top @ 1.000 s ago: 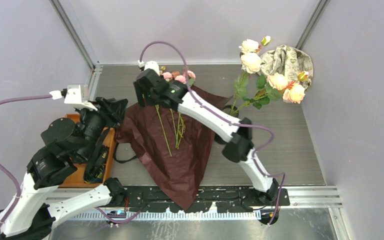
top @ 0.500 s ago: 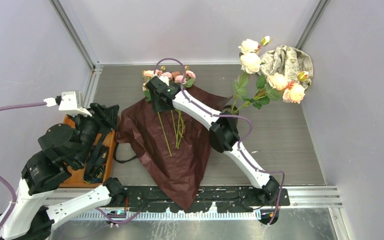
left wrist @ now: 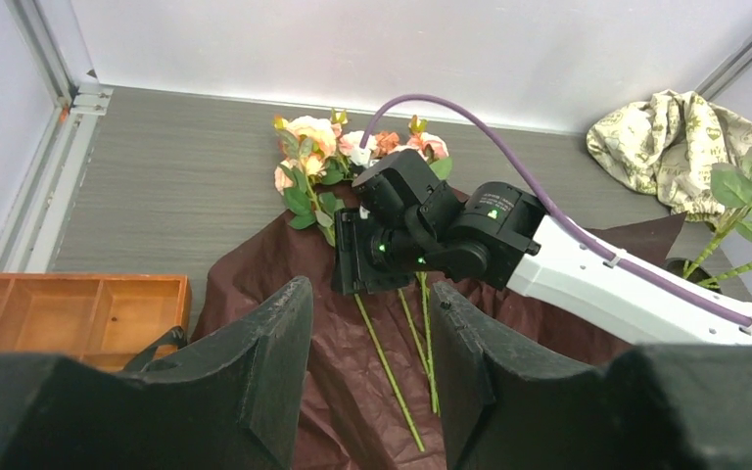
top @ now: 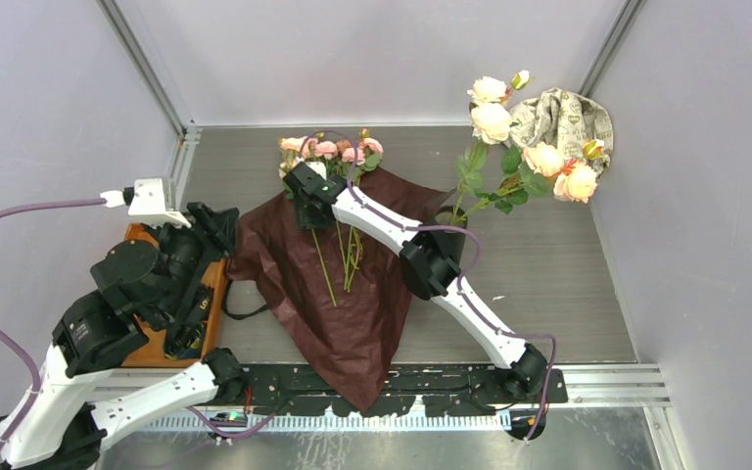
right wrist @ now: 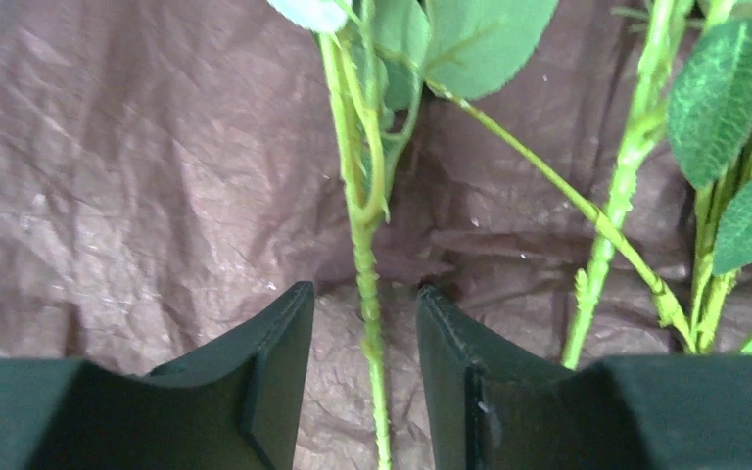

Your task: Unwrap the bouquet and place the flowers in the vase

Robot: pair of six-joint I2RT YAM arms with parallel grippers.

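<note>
Grey slatted table point(top: 568, 284) inside pale panel walls carries the whole job. Dark red wrapping paper point(top: 352, 323) lies opened out at the centre, crumpled, reaching the near edge. An orange tray point(top: 152, 351) sits at near left and a beige cloth point(top: 563, 117) at far right.

Some flowers stand in the black vase point(top: 450, 223), right of centre and partly hidden by the right arm. The loose flowers point(top: 333, 149) lie on the paper, heads far, stems pointing near.

Assessment: these look light and springy, with thin stems likely to roll or slip. Leaves may snag neighbouring stems. The bare stretch below the leaves is the best hold, clear of the soft paper.

The right gripper point(right wrist: 364, 294) is low over the paper, jaws partly parted either side of a single stem point(right wrist: 365, 245). A gap shows on both sides, so nothing is pinched yet. The left gripper point(left wrist: 367, 294) hovers over the tray side, jaws apart and empty.
</note>
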